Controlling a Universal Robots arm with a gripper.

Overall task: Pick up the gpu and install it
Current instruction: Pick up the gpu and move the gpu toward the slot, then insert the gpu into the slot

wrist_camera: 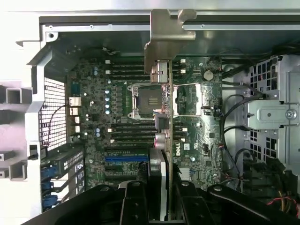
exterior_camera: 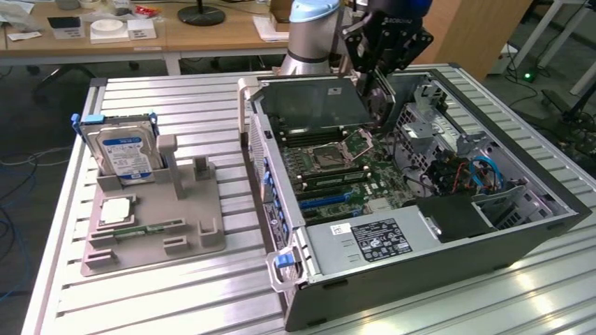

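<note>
The claw (wrist_camera: pixel 161 192) is clamped on the gpu (wrist_camera: pixel 161 75), holding it edge-on over the motherboard (wrist_camera: pixel 122 136) inside the open case (exterior_camera: pixel 521 230), right above the CPU socket (wrist_camera: pixel 143 101), while the hard drive (exterior_camera: pixel 125 150) stands outside in its holder (exterior_camera: pixel 186 223).

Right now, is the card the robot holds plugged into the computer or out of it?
Out. The hand holds the gpu on edge above the motherboard, over the processor socket, away from the blue slot.
</note>
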